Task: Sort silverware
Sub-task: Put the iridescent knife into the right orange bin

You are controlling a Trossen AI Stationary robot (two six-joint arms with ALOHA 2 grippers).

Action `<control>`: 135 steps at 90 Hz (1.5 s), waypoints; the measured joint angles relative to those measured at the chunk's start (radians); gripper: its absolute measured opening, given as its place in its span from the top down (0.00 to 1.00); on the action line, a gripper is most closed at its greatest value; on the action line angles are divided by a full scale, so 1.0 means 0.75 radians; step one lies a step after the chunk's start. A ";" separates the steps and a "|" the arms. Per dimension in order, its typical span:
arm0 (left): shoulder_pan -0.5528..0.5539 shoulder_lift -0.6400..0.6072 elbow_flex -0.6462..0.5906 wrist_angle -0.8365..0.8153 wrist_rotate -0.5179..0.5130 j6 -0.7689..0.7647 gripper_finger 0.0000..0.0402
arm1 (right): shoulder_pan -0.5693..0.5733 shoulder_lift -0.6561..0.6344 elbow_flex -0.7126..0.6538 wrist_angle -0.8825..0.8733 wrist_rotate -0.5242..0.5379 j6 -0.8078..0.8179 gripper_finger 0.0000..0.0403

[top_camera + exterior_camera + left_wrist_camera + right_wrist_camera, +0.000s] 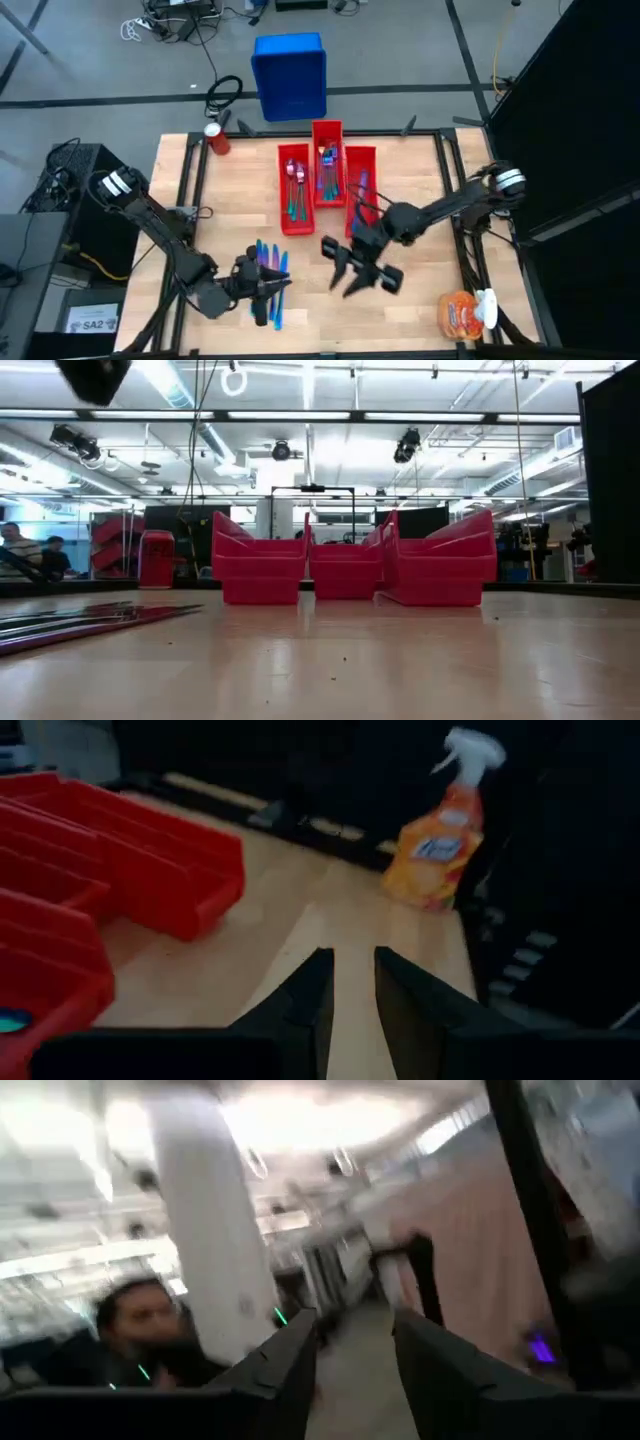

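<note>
The left gripper (285, 287) is held well above the near-left part of the worktop (420, 310), its tip above the loose silverware (268, 262) lying there. In its wrist view the two fingers (305, 1000) stand a narrow gap apart with nothing seen between them.

The right gripper (362, 272) hangs over the near middle of the worktop, just right of the loose pile and near the front ends of the bins. Its fingers (285, 1365) are spread apart and hold nothing (its wrist view looks out into the room, where a person (140, 1325) shows, blurred).

The loose silverware, blue and purple pieces, lies in a small fan on the near-left worktop; in the low view it appears as slim strips at the left edge (90, 618).

Three red bins (327, 175) stand side by side at the far middle. The left bin (294, 190) and the middle bin (327, 160) each contain several sorted pieces; the right bin (360, 185) contains at least one.

An orange spray bottle (468, 312) stands at the near-right corner. A red can (217, 138) stands at the far-left corner. A blue bin (290, 75) sits on the floor beyond the worktop.
</note>
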 joint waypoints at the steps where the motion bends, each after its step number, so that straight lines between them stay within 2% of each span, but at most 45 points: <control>1: 0.005 0.000 0.023 -0.062 0.011 -0.022 0.85 | 0.010 -0.015 0.000 -0.055 0.012 -0.024 0.72; 12: 0.073 0.001 0.315 -0.794 0.224 -0.357 0.85 | 0.122 -0.179 0.000 -0.651 0.253 -0.228 0.74; 21: 0.098 0.006 0.490 -1.211 0.331 -0.586 0.85 | 0.226 -0.309 0.000 -1.115 0.598 -0.326 0.75; 28: 0.098 0.008 0.563 -1.379 0.346 -0.663 0.85 | 0.316 -0.377 0.000 -1.412 0.924 -0.348 0.76; 36: 0.104 0.008 0.581 -1.458 0.352 -0.718 0.85 | 0.405 -0.410 -0.001 -1.652 1.273 -0.319 0.77; 42: 0.107 0.015 0.568 -1.494 0.367 -0.778 0.85 | 0.458 -0.406 -0.001 -1.764 1.457 -0.279 0.78; 47: 0.118 0.026 0.550 -1.519 0.396 -0.815 0.85 | 0.483 -0.388 -0.001 -1.813 1.536 -0.259 0.78; 66: 0.167 0.111 0.494 -1.533 0.595 -0.885 0.85 | 0.489 -0.292 -0.007 -1.839 1.569 -0.261 0.80; 74: 0.200 0.175 0.474 -1.535 0.711 -0.868 0.83 | 0.475 -0.233 -0.070 -1.711 1.613 -0.274 0.80; 84: 0.264 0.235 0.473 -1.534 0.865 -0.793 0.78 | 0.423 -0.172 -0.131 -1.537 1.623 -0.415 0.78; 112: 0.393 0.303 0.474 -1.381 0.975 -0.845 0.58 | 0.251 -0.172 -0.140 -1.493 1.596 -0.609 0.71; 123: 0.441 0.303 0.474 -1.421 1.073 -0.901 0.53 | 0.213 -0.177 -0.140 -1.519 1.504 -0.658 0.69; 135: 0.476 0.303 0.474 -1.522 1.145 -0.985 0.52 | 0.205 -0.178 -0.140 -1.524 1.485 -0.751 0.67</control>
